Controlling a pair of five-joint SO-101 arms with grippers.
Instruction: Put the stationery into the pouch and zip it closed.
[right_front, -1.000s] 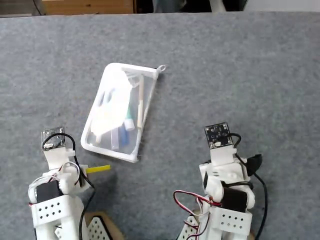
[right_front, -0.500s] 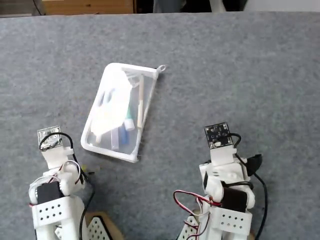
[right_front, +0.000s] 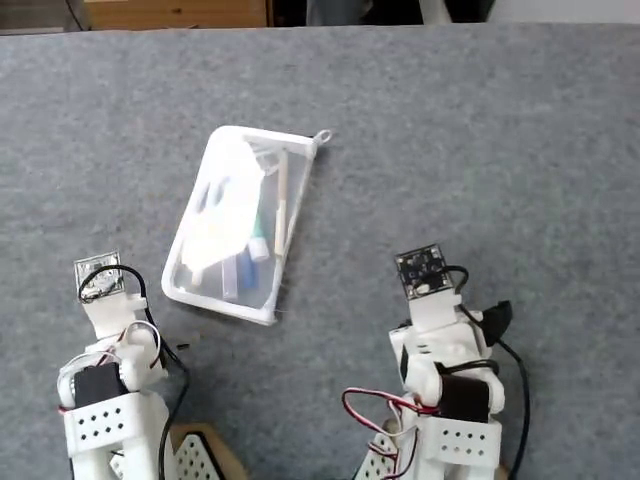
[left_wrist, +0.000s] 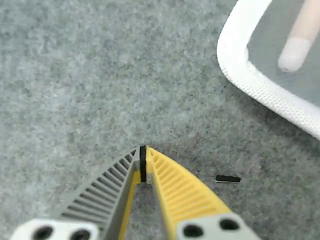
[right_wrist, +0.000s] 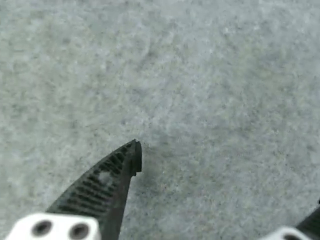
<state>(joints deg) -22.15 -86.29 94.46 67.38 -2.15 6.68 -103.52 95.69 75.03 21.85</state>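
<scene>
Nearest, the left jaws hang over the grey surface (right_front: 480, 130) closed tip to tip, gripping nothing, with a small black fleck (left_wrist: 227, 178) lying just beside them. The right jaws stand open over the same surface, well apart from the pouch (right_front: 215, 302). The pouch lies flat just beyond the left jaws, pens and other stationery (right_front: 258, 238) inside, its zip pull (right_front: 322, 137) at the far corner

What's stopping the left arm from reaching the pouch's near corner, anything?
Probably yes, it can: the left arm, jaws shut, sits close to the pouch, with only grey mat between.
</scene>
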